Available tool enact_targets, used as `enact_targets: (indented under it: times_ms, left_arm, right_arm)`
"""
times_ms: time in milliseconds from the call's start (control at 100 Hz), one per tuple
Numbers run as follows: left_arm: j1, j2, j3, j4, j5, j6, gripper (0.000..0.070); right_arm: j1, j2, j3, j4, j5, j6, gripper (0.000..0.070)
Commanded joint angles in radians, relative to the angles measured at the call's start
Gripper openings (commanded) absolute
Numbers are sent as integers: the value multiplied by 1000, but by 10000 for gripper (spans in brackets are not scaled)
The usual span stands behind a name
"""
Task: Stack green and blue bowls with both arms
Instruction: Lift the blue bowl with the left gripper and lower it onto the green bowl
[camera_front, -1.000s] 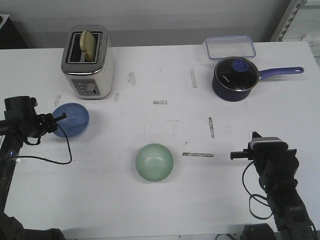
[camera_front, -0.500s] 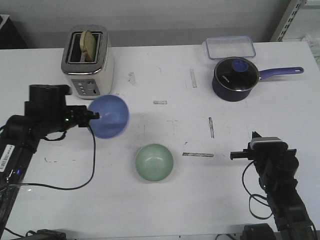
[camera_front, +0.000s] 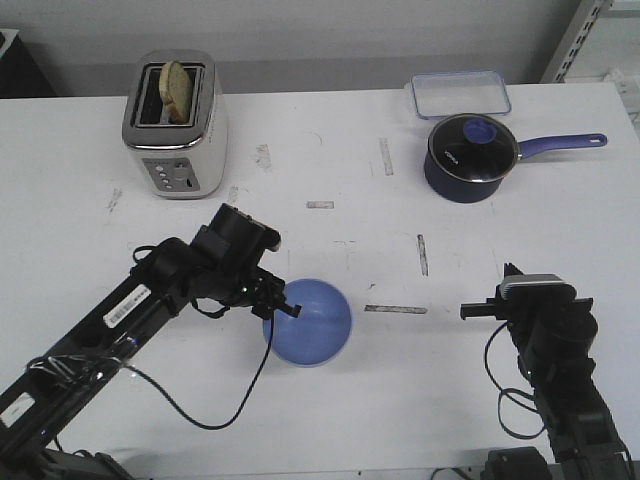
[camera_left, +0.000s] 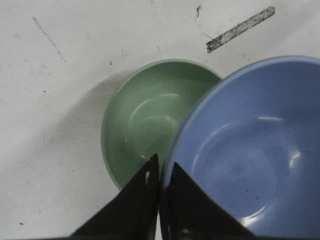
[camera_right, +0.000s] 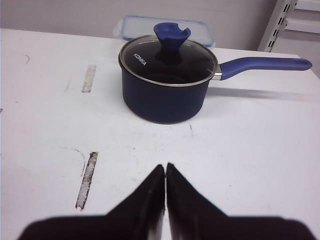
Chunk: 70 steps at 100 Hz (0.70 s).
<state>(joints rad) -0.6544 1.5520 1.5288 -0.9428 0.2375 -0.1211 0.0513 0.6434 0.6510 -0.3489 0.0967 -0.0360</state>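
My left gripper (camera_front: 287, 309) is shut on the rim of the periwinkle blue bowl (camera_front: 310, 322) and holds it over the mint green bowl, which the front view hides. In the left wrist view the left gripper (camera_left: 161, 165) pinches the blue bowl's (camera_left: 255, 150) rim, and the green bowl (camera_left: 145, 115) sits on the table below, partly covered by the blue one. My right gripper (camera_right: 165, 167) is shut and empty; in the front view it (camera_front: 512, 276) rests at the table's front right, far from both bowls.
A toaster (camera_front: 176, 125) with a slice of bread stands at the back left. A dark navy saucepan (camera_front: 472, 157) with a long blue handle and a clear lidded container (camera_front: 458, 93) stand at the back right. Tape marks (camera_front: 396, 309) lie on the white table.
My left arm has carried the blue bowl from the left side of the table rightward and toward the front, to above the green bowl. The right arm has not moved.
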Motion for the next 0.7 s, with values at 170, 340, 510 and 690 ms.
enact_targets:
  times_ms: [170,340,510,690]
  left_arm:
    - [-7,128,14,8,-40,30,0]
    - [-7,157,14,9,-64,30,0]
    - [-8,156,14,31,-64,25,28]
    - [-8,155,14,30,-64,25,557]
  right_arm:
    - [2,6,5,12,-3,13,0]
    - [2,5,5,12,-3,13,0]
    - [2,5,5,12,-3,13,0]
    - [2,5,5,12,-3,13,0]
